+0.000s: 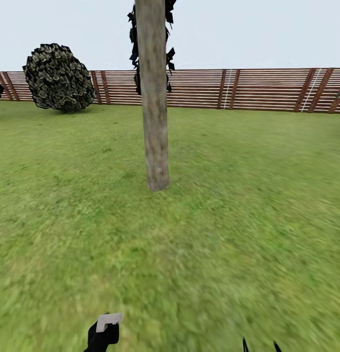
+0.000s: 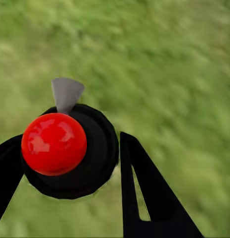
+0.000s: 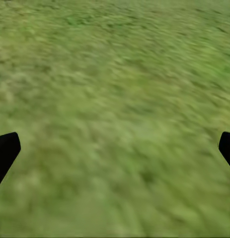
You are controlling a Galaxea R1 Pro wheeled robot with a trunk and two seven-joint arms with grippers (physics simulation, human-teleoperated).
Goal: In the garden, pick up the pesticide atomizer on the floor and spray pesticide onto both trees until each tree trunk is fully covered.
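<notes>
**Atomizer in hand, facing the first trunk across the lawn**

I stand on green grass [image 1: 214,234] looking at a tree trunk [image 1: 155,112], thick, pale and mottled, rising straight ahead and still well apart from me. Dark jagged leaves [image 1: 135,49] hang beside its upper part. Behind it runs a brown slatted fence [image 1: 267,89], with a round dark bush [image 1: 58,78] off to my left.

My left end effector [image 2: 70,161] is clamped on the pesticide atomizer [image 2: 70,153]: its black body sits squeezed between the two dark fingers, red cap towards the wrist camera and a grey nozzle poking forward. I judge it is held low and upright so the nozzle can be aimed at the bark once I am nearer.

My right end effector [image 3: 115,148] is spread wide and empty, its fingertips at the edges of the wrist view over grass, probably kept clear as the spare.
</notes>
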